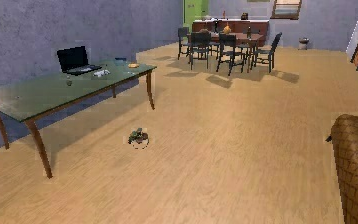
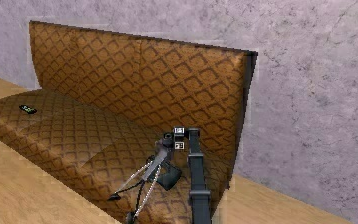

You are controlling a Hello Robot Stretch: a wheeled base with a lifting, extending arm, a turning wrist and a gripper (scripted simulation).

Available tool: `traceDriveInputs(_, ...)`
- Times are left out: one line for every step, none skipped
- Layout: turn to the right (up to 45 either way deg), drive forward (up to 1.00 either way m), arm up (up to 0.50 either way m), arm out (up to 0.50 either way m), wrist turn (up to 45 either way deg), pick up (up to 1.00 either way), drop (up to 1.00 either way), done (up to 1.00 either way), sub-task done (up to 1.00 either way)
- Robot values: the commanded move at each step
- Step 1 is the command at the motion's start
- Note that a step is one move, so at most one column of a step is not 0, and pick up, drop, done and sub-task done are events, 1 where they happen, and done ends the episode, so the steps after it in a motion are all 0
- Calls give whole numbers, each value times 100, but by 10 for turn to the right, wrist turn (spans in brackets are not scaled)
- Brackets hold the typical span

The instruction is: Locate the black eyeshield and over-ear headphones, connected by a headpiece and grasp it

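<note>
Small black tangled object (image 1: 138,137), probably the headset: located on wooden floor (image 1: 227,150) beside long green table (image 1: 47,95). Approach and grasp outstanding. Gripper (image 2: 133,196): before brown quilted sofa (image 2: 137,80); empty; jaw state cannot be told.

Wood floor (image 1: 237,140), grey walls (image 1: 27,30); green table (image 1: 37,96) w/ laptop (image 1: 75,60), dining chairs (image 1: 232,50), brown quilted sofa (image 2: 137,90).

A home: brown sofa (image 2: 137,90), desk (image 1: 37,98) with laptop (image 1: 75,60), dining table (image 1: 215,36), chairs (image 1: 231,55).

No writing, label, number or sign can be read anywhere.
</note>
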Motion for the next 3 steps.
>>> traceDriveInputs(0, 0, 0, 0, 450, 0, 0, 0, 0)
traceDriveInputs(0, 0, 0, 0, 450, 0, 0, 0, 0)
traceDriveInputs(0, 0, 0, 0, 330, 0, 0, 0, 0)
